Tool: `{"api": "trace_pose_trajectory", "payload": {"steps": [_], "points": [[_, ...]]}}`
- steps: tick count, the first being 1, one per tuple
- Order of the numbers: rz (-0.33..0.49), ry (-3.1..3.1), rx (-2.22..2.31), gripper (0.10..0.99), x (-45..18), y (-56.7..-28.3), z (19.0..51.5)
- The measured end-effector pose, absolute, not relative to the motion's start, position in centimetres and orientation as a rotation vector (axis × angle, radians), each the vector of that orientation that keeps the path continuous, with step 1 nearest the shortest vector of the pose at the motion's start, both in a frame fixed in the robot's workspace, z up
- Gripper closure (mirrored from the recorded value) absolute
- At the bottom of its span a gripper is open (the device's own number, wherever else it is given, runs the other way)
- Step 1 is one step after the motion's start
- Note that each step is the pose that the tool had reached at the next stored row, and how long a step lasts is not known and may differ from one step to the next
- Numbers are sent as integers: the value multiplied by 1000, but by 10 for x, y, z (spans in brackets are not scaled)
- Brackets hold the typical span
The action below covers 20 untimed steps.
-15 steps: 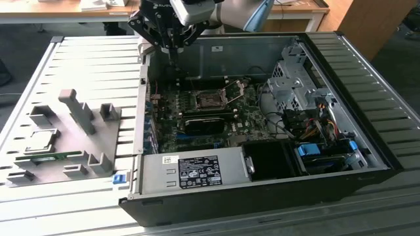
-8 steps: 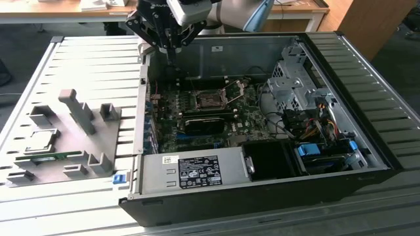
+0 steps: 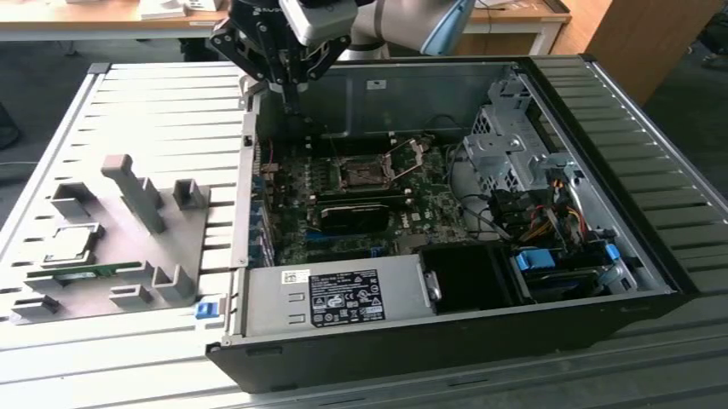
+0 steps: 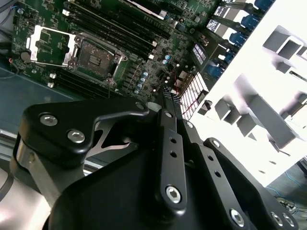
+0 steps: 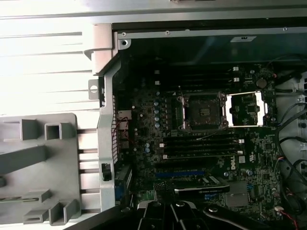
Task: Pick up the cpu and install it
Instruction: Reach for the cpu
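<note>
Silvery-grey metal top up, the cpu (image 3: 71, 244) lies flat in a shallow seat of the pale grey fixture plate (image 3: 136, 256). The plate sits on the slatted tabletop (image 3: 148, 111) at the exterior view's left, outside the open computer case (image 3: 455, 341). A narrow green strip (image 3: 85, 274) lies just beside the chip, on the side nearer that camera.

The gripper (image 3: 291, 106) hangs over the far corner of the case, above the back edge of the motherboard (image 3: 298, 243), pointing down. In the second wrist view the 2 fingers (image 4: 170, 143) look drawn together at the tips with nothing between them, so the chip is not yet picked up.

From the fingers the cpu lies well apart, toward the exterior view's left and nearer that camera, across the case's side wall (image 3: 245, 213). Being square, it has no long axis. Its edges run roughly in line with the fixture plate's edges and are slightly skewed to the case wall.

On the board the socket (image 3: 366, 175) stands bare, with its load plate (image 3: 412, 152) swung up.
</note>
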<state>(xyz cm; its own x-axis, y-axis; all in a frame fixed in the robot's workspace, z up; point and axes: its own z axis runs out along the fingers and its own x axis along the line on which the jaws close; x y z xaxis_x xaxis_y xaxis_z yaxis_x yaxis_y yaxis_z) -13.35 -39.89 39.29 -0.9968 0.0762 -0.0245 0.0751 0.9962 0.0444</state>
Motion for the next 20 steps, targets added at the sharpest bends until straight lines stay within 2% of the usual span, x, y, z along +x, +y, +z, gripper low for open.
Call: {"api": "trace_pose_trajectory", "payload": {"steps": [20], "points": [[68,3112,118,980,-146,-399,392]]}}
